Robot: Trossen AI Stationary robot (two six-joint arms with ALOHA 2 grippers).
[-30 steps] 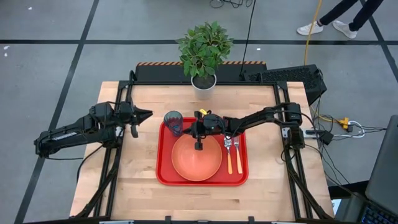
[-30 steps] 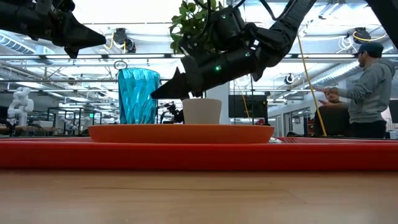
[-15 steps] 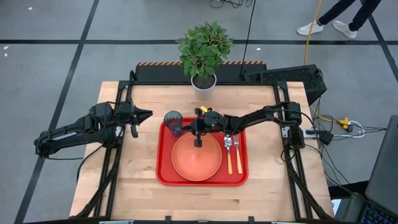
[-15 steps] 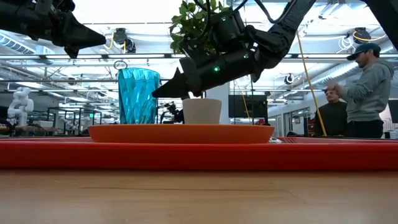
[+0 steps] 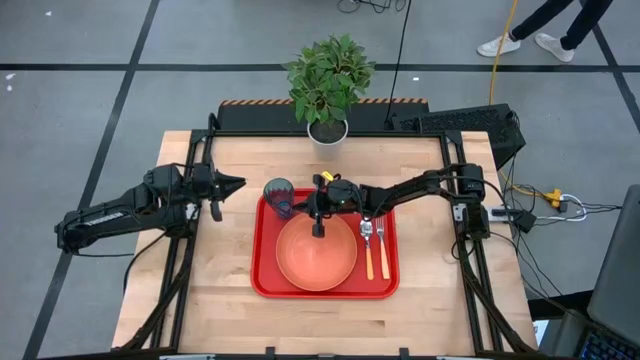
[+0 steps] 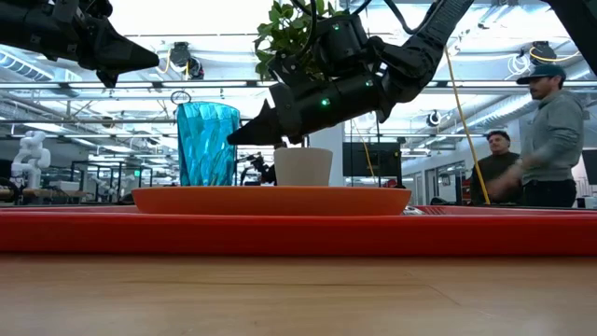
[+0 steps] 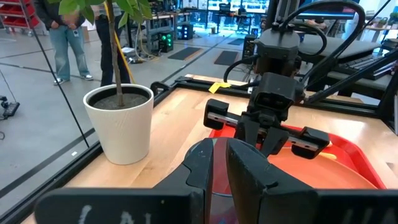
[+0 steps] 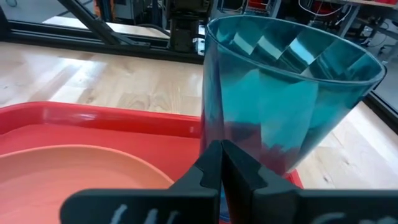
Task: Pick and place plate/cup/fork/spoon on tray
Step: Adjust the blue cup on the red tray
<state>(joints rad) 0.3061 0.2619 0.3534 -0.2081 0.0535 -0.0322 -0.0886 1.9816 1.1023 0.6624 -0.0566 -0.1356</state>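
Note:
The red tray (image 5: 262, 285) lies mid-table. The orange plate (image 5: 316, 255) rests flat in its middle. The teal cup (image 5: 279, 196) stands upright on its base in the tray's far left corner. The fork and spoon lie side by side at the tray's right, one orange handle (image 5: 368, 262) beside the other (image 5: 384, 262); the spoon is the one nearer the plate. My right gripper (image 5: 300, 206) is shut, above the plate's far rim, tips at the cup's wall (image 8: 249, 124). My left gripper (image 5: 240, 183) is slightly open, raised left of the tray, pointing at the cup. My right gripper's shut fingertips (image 6: 231, 141) come level from the table's right, at the cup's right-hand side about halfway up. I cannot tell whether they touch the wall. The cup stands upright on the tray.
A white pot with a green plant (image 5: 328, 133) stands at the table's far edge behind the tray. Bare wood shows left, right and in front of the tray. People stand in the room beyond the table (image 6: 550, 140).

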